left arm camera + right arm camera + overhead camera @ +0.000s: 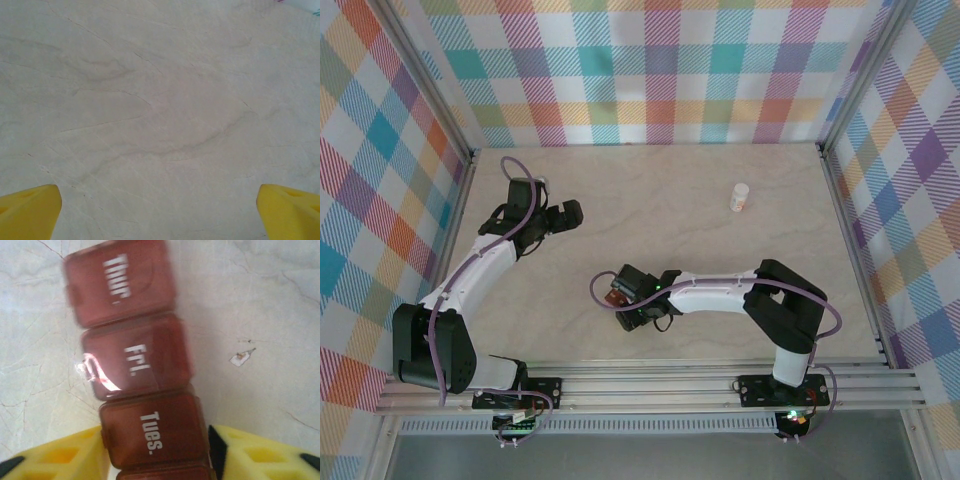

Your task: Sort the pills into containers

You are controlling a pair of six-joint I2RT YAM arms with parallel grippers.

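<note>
Four lidded cells form the strip [135, 365], which we find at the near middle of the table [160, 100]. The right gripper [156, 452] clamps it across the Tues. cell. We judge it light, stiff, slick plastic that may pivot, so a mid-length hold across the side walls suits it better. The left gripper [159, 207] stands wide and holds nothing.
</note>
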